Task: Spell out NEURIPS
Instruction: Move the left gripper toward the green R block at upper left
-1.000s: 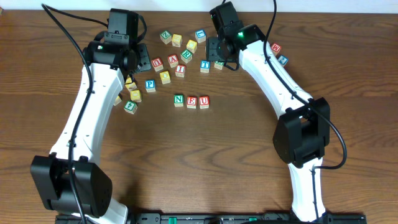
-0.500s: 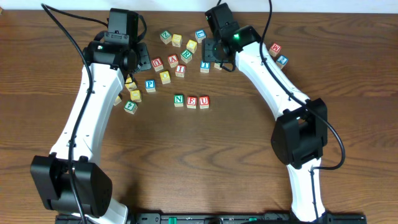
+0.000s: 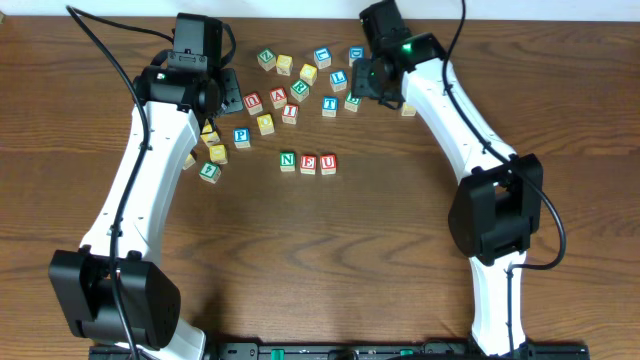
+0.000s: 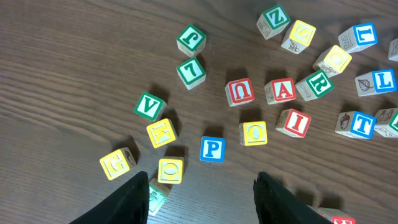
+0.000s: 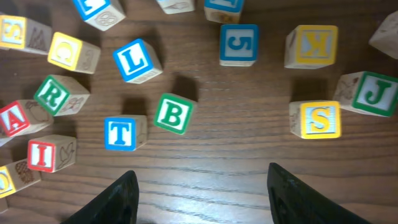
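Observation:
Green N (image 3: 288,160), red E (image 3: 308,163) and red U (image 3: 328,162) lie in a row at mid table. Green R (image 3: 300,93), red I (image 3: 290,113) and blue P (image 3: 241,136) sit loose in the scatter behind that row. My left gripper (image 3: 228,92) hovers open at the scatter's left end; in its wrist view, P (image 4: 212,149) lies just ahead of the open gripper (image 4: 205,200), with I (image 4: 296,122) and R (image 4: 320,83) further right. My right gripper (image 5: 199,199) is open over bare wood. Ahead of it lie R (image 5: 53,94), I (image 5: 42,154) and a yellow S cube (image 5: 319,119).
Other cubes crowd the back: red A (image 4: 281,91), a second red U (image 4: 240,91), yellow O (image 4: 254,132), green B (image 5: 173,113), blue T (image 5: 120,133), blue L (image 5: 135,60), blue 5 (image 5: 238,43), yellow K (image 5: 314,45), green J (image 5: 373,93).
My right arm has swung to the right and now covers the two cubes at the far right. The left arm and the N E U row have not moved.

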Robot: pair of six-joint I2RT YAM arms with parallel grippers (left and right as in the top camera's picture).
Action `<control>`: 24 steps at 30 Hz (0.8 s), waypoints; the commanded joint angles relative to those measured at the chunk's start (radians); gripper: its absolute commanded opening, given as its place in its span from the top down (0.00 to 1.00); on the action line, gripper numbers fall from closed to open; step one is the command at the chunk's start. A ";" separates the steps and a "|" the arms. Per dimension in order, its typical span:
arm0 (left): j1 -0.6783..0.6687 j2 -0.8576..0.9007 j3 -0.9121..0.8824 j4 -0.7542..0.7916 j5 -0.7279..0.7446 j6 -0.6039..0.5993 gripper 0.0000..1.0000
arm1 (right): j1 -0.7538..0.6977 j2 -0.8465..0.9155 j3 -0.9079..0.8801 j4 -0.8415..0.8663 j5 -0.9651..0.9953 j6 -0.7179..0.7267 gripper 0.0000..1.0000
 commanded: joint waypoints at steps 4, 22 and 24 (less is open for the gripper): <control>0.002 -0.013 -0.005 0.000 0.062 -0.003 0.47 | 0.004 -0.023 0.027 -0.005 -0.077 0.010 0.39; 0.002 0.014 0.042 -0.084 0.063 -0.051 0.47 | 0.013 -0.023 0.034 -0.013 -0.107 0.002 0.38; 0.002 0.030 0.042 -0.050 0.064 -0.051 0.47 | 0.017 -0.023 0.034 -0.013 -0.107 0.002 0.38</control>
